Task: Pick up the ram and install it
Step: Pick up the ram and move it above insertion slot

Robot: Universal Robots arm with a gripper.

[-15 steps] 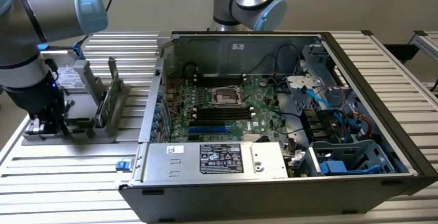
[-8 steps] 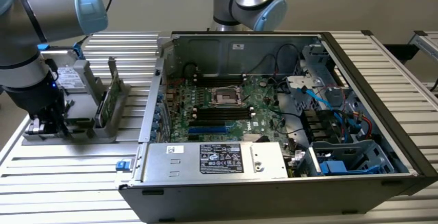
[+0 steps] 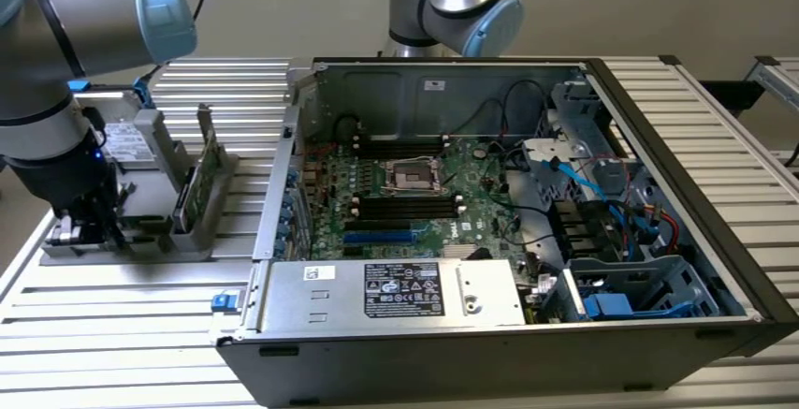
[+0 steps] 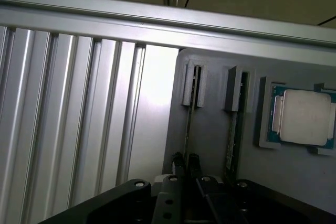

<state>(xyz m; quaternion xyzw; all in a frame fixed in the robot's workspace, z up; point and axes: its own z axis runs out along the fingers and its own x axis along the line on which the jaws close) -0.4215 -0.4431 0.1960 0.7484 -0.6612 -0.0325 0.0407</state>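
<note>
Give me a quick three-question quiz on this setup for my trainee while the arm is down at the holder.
1. True or false: the ram already sits inside the computer case.
2. What lies flat on the gray holder near the ram? A) a fan B) a silver processor chip C) a screwdriver
3. Fill in: the gripper is closed on ____.

Key: 1 false, it stands on edge in the gray holder, outside the computer case. 2 B. 3 the ram.
</note>
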